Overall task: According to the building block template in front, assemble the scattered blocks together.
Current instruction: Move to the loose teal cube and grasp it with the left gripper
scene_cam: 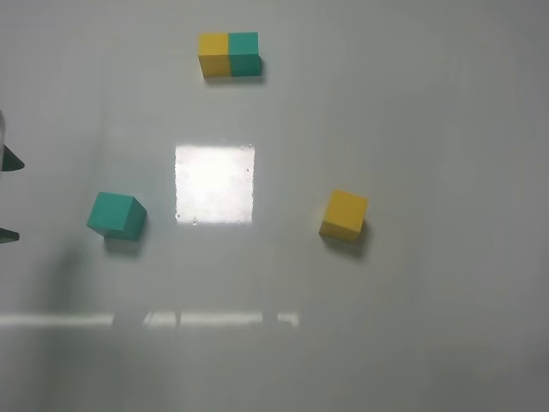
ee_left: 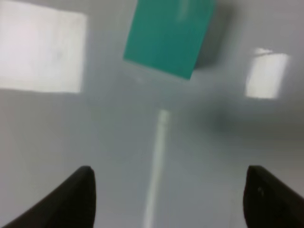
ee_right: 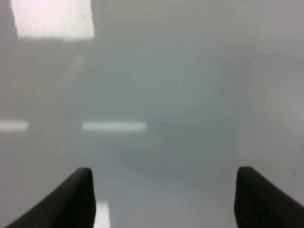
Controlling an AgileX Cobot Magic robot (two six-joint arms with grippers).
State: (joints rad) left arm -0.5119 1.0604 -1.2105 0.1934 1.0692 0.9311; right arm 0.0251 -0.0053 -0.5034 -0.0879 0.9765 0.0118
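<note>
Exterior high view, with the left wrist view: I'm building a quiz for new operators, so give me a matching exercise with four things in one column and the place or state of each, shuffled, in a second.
Column 1
1. building block template
2. teal-green cube
3. yellow cube
4. left gripper

Column 2
A. right of the bright patch
B. open, holding nothing
C. top of the view, two cubes joined
D. left of the bright patch

Pairs: 1-C, 2-D, 3-A, 4-B
</note>
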